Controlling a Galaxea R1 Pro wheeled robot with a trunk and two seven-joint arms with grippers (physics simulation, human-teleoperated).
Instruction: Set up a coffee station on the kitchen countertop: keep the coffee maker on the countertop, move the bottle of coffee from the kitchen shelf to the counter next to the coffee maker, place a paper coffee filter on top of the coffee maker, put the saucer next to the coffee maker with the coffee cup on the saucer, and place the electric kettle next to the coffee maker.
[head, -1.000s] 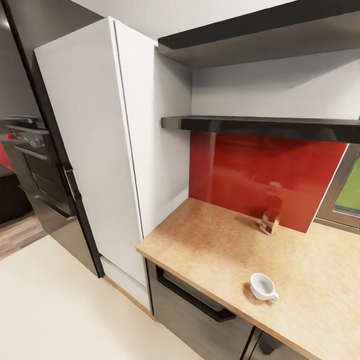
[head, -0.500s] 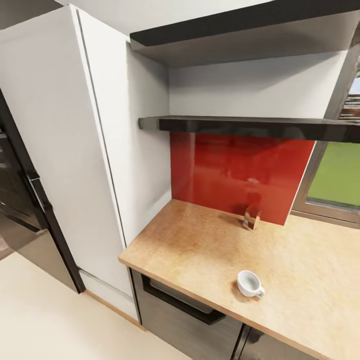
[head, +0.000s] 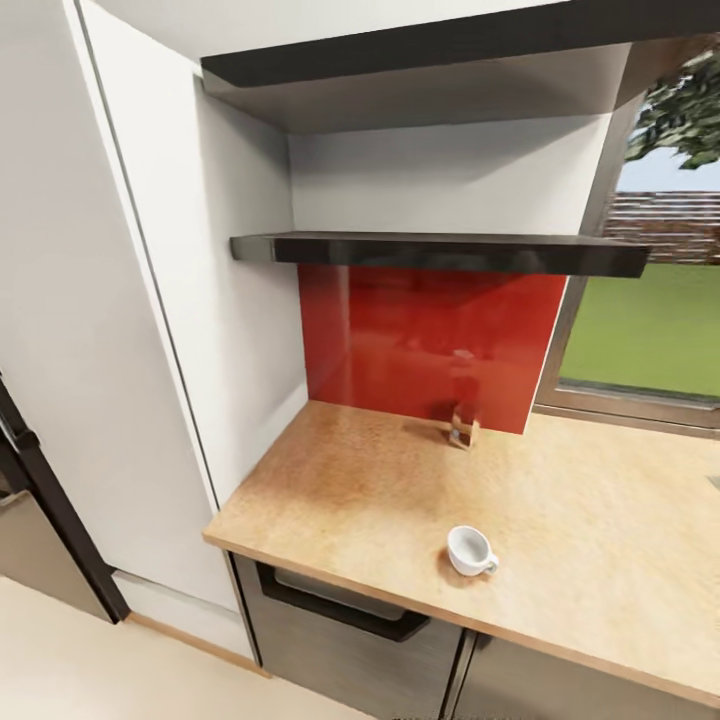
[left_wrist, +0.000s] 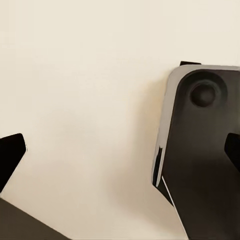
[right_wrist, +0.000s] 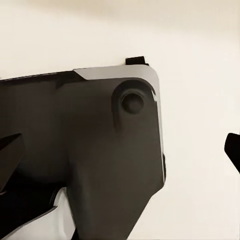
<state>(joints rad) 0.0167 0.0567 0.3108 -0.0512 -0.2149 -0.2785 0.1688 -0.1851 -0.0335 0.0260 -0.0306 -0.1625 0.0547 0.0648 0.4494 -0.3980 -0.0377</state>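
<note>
The coffee cup (head: 470, 550), small and white with a side handle, stands alone near the front edge of the beige wood-grain countertop (head: 350, 480). A small brown object (head: 463, 428) sits at the back against the red splashback; I cannot tell what it is. The black shelf (head: 430, 250) above looks bare from here. In the left wrist view my left gripper (left_wrist: 120, 152) is open over pale floor, nothing between its fingers. My right gripper (right_wrist: 120, 150) is open too, above the robot's dark base.
A tall white cabinet (head: 120, 350) flanks the counter's left end, with a dark appliance edge (head: 40, 500) beyond it. A second black shelf (head: 420, 60) runs higher up. A window (head: 650, 320) opens at the right. Dark drawer fronts (head: 340, 610) sit under the counter.
The whole head view has swung to the right: cabinet, counter and cup slid left in the picture and more window shows. The cup and brown object stay put on the counter.
</note>
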